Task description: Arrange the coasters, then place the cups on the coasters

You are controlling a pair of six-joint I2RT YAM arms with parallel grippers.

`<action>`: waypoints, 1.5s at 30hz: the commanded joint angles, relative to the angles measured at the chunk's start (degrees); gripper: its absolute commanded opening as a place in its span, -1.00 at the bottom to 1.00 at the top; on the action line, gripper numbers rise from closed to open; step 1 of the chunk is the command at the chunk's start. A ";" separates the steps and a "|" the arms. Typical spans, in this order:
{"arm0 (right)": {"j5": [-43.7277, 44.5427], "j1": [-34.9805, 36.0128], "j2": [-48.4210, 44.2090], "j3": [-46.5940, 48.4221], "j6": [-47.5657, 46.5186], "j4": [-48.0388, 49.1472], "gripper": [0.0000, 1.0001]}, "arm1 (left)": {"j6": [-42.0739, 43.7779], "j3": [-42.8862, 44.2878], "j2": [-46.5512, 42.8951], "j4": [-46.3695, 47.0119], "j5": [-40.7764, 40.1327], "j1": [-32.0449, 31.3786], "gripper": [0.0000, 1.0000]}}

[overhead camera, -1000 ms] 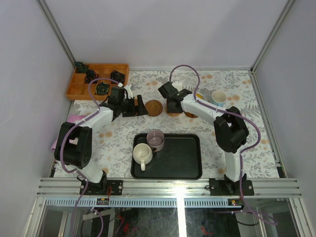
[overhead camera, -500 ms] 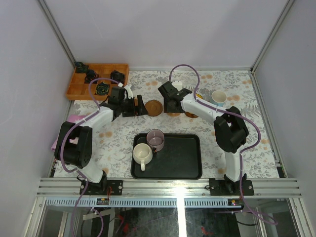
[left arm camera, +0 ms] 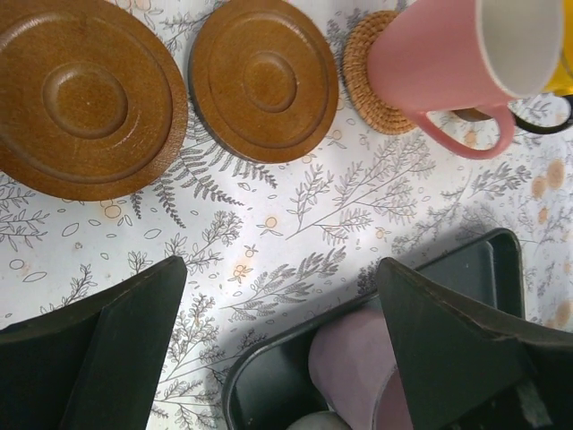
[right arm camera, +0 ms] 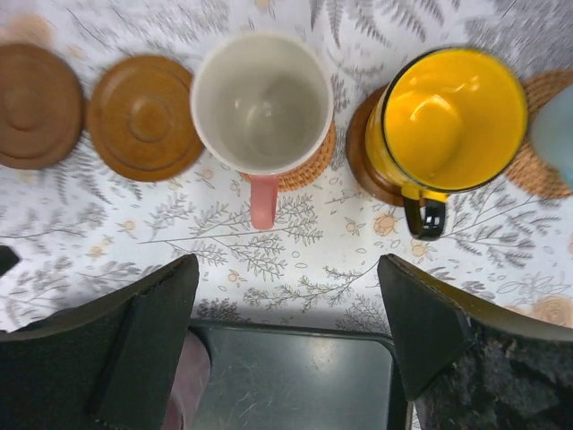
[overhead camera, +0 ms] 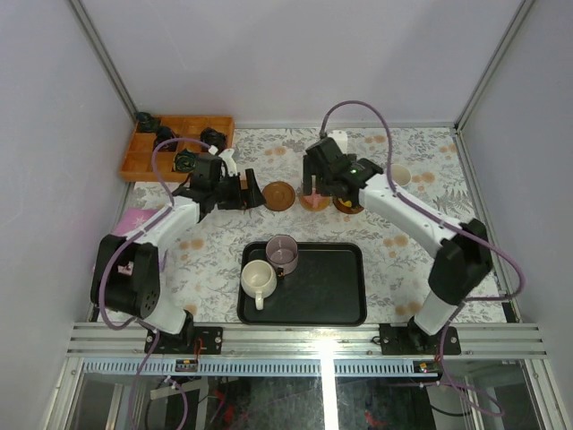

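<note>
Jaws of the right gripper (right arm camera: pixel 285 296) stand spread wide with nothing between them, hanging above the near side of the pink cup (right arm camera: pixel 261 103). The cup sits upright on a woven coaster (right arm camera: pixel 313 168), handle turned toward the arms. That reads as a finished placement: the cup is centred on its disc and the gripper is empty. Just to the right, the yellow cup (right arm camera: pixel 452 112) rests on a dark coaster (right arm camera: pixel 361 161). At the edge of the right wrist view the light blue cup (right arm camera: pixel 557 134) appears to stand on a second woven coaster (right arm camera: pixel 530 184).

To the left two discs lie bare, the near bare coaster (right arm camera: pixel 143 116) just beside the pink cup and the far bare coaster (right arm camera: pixel 36 106) next to it, so the row looks laid out for two more cups. The left gripper (left arm camera: pixel 279 296) is likewise open and empty, poised by that bare end.

The mauve cup (overhead camera: pixel 283 253) and cream cup (overhead camera: pixel 258 279) stand close together in the left part of the black tray (overhead camera: pixel 336 291), nearer the arms. The way to them looks unobstructed. The risks I judge are clipping the pink cup's handle or the tray rim, and the two cups crowding each other for a grasp. A wooden box (overhead camera: pixel 148 166) in the far left corner is well out of the way
</note>
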 commanded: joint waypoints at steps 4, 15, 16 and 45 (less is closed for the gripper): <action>6.50 -1.18 -9.68 1.62 -4.25 1.94 0.83 | -1.93 -3.19 -10.31 -3.76 -1.56 -2.58 0.76; 4.55 -4.98 -13.06 -2.59 -5.80 3.48 0.83 | -9.05 -8.16 -16.67 -11.08 -8.06 -17.92 0.75; 4.47 -5.12 -13.50 -3.18 -5.97 3.90 0.83 | -9.50 -8.35 -16.17 -11.44 -8.73 -19.36 0.75; 4.46 -6.28 -19.01 -10.35 -8.74 8.33 0.84 | -14.53 -5.59 -6.01 -19.29 -17.62 -35.00 0.99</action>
